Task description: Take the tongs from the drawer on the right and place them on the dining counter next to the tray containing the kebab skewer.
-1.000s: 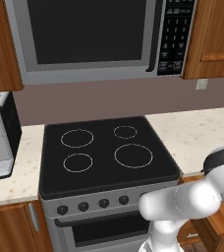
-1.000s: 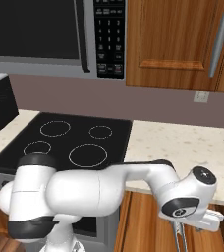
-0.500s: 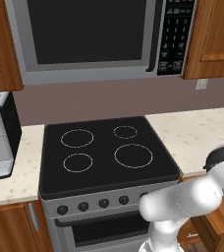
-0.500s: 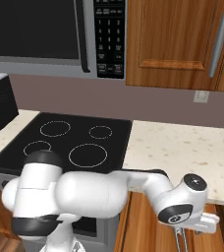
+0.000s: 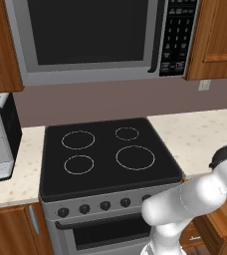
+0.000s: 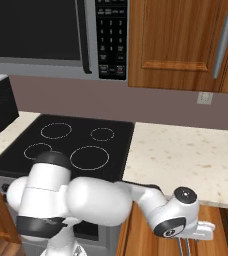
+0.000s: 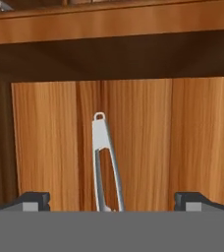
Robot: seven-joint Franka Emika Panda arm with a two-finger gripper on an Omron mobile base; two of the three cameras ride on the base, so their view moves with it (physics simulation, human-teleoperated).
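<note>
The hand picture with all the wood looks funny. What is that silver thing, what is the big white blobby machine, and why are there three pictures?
The white machine is a robot arm working in a pretend, computer-drawn kitchen. Two pictures come from cameras riding behind it, one on its left and one on its right. Both look over the black stove, the beige counter beside it and the microwave above. The third camera sits on the robot's hand, looking down where it reaches. The two small dark bits at the bottom are its fingertips, spread wide apart. The wood is the floor of an open drawer. The silver thing is a pair of tongs lying flat on it, right between the fingertips. The hand is open and holds nothing yet. It looks ready to grab the tongs, but that has not happened.
</note>
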